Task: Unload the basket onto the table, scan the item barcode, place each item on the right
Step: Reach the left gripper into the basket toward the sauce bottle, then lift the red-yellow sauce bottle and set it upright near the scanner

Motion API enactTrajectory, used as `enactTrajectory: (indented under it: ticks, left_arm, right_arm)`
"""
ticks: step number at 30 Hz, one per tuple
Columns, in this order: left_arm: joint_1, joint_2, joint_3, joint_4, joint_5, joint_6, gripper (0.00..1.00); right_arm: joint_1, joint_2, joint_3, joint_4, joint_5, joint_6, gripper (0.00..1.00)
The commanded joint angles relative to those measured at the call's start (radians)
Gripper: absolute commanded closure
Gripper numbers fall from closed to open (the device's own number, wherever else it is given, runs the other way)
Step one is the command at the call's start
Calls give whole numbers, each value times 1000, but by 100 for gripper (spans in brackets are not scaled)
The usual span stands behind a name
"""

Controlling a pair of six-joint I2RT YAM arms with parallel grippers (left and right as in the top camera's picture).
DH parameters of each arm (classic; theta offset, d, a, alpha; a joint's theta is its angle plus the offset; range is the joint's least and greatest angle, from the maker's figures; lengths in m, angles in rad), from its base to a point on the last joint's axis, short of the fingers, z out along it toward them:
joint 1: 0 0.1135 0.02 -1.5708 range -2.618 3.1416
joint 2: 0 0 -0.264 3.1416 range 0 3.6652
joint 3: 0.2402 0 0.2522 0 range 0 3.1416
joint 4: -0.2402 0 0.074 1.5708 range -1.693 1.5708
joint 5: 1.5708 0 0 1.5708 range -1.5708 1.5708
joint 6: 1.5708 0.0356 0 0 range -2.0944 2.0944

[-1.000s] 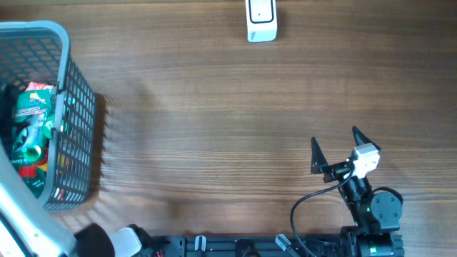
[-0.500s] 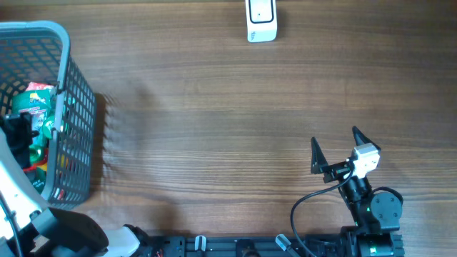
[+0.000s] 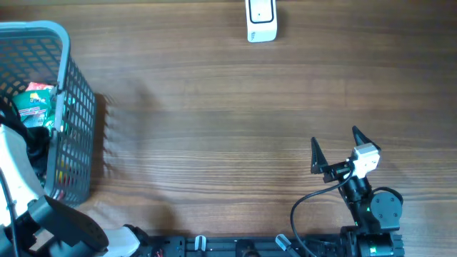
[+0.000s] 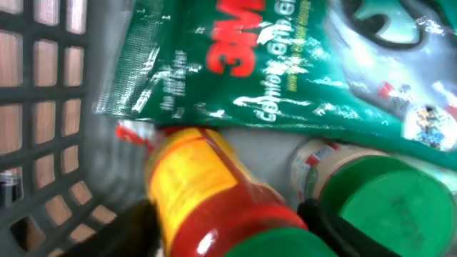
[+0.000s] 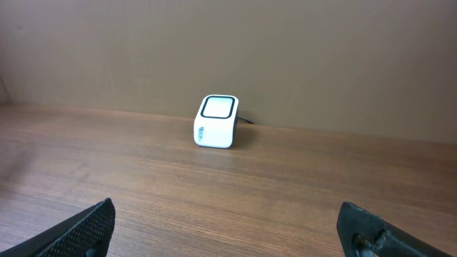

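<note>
Inside the grey basket (image 3: 77, 107) my left gripper (image 4: 228, 230) has its dark fingers (image 4: 136, 227) pressed against both sides of a red and yellow bottle (image 4: 196, 178) with a green cap. Above the bottle lies a green 3M packet (image 4: 285, 57), also seen as the packet (image 3: 36, 103) from overhead. A green-lidded jar (image 4: 393, 207) sits to the right of the bottle. The white barcode scanner (image 3: 261, 19) stands at the table's far edge, and the scanner (image 5: 216, 121) faces my right gripper (image 3: 335, 137). That gripper (image 5: 228, 228) is open and holds nothing, well above the wood.
The basket's mesh wall (image 4: 43, 107) is close on the left of the bottle. My left arm (image 3: 21, 178) reaches down into the basket from the near left corner. Bare wooden tabletop (image 3: 214, 128) lies between basket, scanner and right arm.
The left arm has pushed deeper into the basket and its fingers have come together onto the bottle. The right arm has not moved.
</note>
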State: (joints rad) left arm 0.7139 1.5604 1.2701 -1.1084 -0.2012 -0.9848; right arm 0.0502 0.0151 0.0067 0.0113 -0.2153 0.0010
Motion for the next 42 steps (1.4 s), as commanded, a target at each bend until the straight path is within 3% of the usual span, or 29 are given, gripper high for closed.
enactTrajectory:
  ticks: [1, 5, 11, 18, 26, 31, 34, 42]
  left_arm:
    - [3, -1, -8, 6, -25, -13, 59]
    - [3, -7, -4, 6, -35, 10, 70]
    - [3, -79, 124, -36, -35, 67, 71]
    - [3, -224, 446, -116, -30, 117, 68]
    - [-38, -434, 569, -23, 418, 118, 68]
    - [-261, -495, 568, -34, 526, 202, 69]
    - [-433, -470, 568, -59, 523, 339, 69]
    - [-845, -212, 568, -130, 431, 629, 70]
  right_arm:
    - [6, -10, -2, 4, 13, -8, 0]
    - [6, -10, -2, 4, 13, -9, 0]
    - [6, -10, -2, 4, 13, -9, 0]
    - [6, -10, -2, 4, 13, -9, 1]
    - [6, -10, -2, 4, 13, -9, 0]
    - [6, -10, -2, 4, 13, -9, 0]
    - [6, -10, -2, 4, 13, -9, 0]
    - [6, -10, -2, 4, 13, -9, 0]
